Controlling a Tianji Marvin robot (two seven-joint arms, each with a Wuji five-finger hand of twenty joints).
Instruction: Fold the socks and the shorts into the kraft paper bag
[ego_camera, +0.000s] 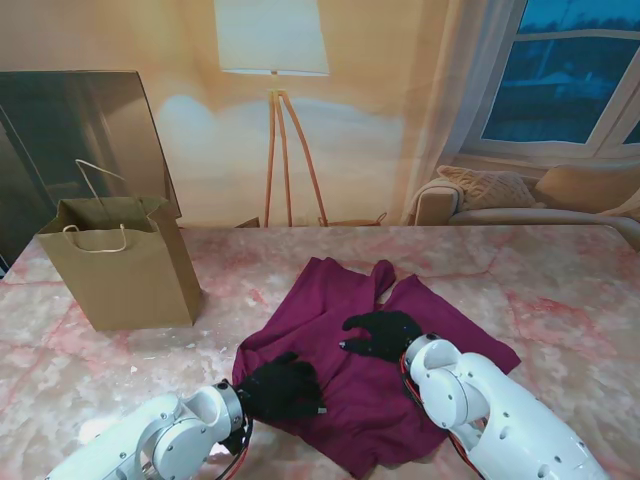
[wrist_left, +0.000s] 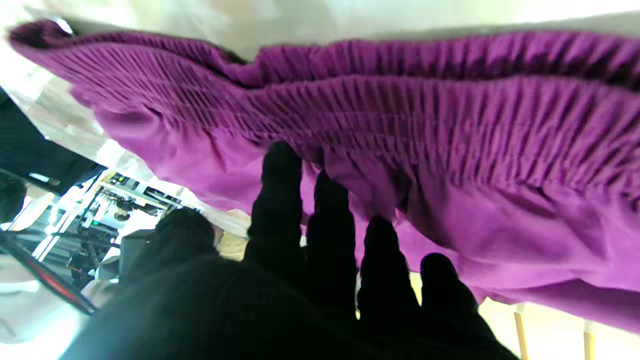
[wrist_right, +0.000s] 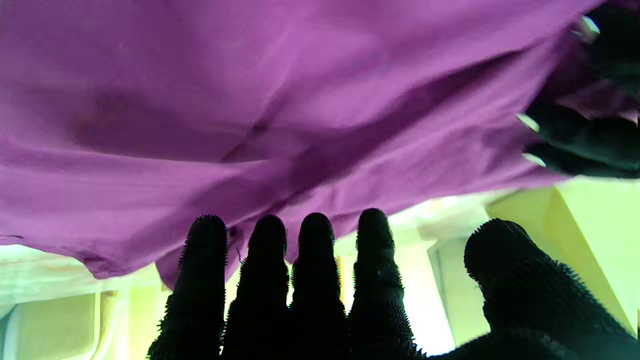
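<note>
Across the middle of the pink marble table (ego_camera: 560, 280), spread wide and rumpled, a pair of purple shorts (ego_camera: 340, 300), long axis slanting from the near left corner toward the far right, gathered waistband along the near-left edge and two legs pointing away toward the wall. Standing upright at the far left, well apart from the cloth, a kraft paper bag (ego_camera: 125, 275), mouth open upward, cord handles raised. Between bag and shorts, bare table only, nothing in the way. On the near left edge of the shorts, the left hand (ego_camera: 282, 388), black-gloved, fingers (wrist_left: 280, 200) slightly apart and pressed flat against the ribbed waistband, apparently not closed round any fold. Just right of centre on the cloth, the right hand (ego_camera: 380, 334), fingers (wrist_right: 315, 250) spread and flat, holding nothing. No socks to be made out anywhere. Judging by layout, folding likely across the long axis first; left hand nearer the bag, so better placed for carrying over.
</note>
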